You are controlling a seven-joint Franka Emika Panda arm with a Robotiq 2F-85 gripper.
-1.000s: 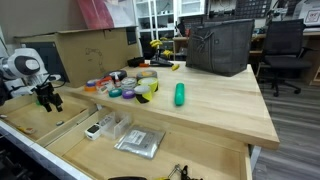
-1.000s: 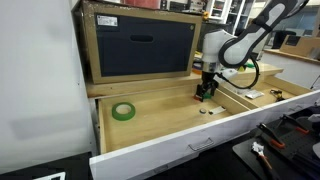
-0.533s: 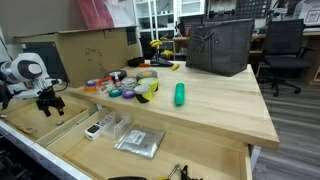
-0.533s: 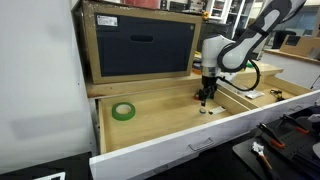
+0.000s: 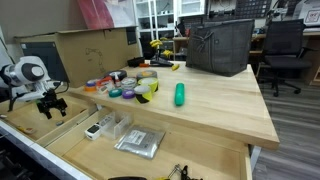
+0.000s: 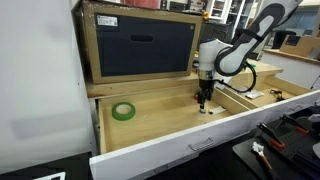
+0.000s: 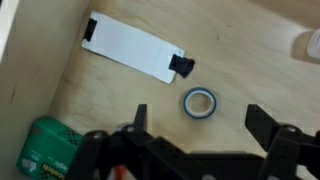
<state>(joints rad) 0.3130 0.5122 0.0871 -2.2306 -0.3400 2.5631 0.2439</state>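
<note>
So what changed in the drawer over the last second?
The end effector came down a little toward the drawer floor, open and empty. Nothing was taken hold of or let go. The green tape roll, the small pieces under the end effector and the green bottle on the tabletop stayed where they were.

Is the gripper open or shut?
Open: the wrist view shows the gripper with fingers wide apart, holding nothing, near a blue tape roll.

The wooden drawer floor (image 6: pixel 160 122) carries a green tape roll (image 6: pixel 123 111) at the left, and farther right a small blue ring (image 7: pixel 199 102) near a white card (image 7: pixel 130 48).
</note>
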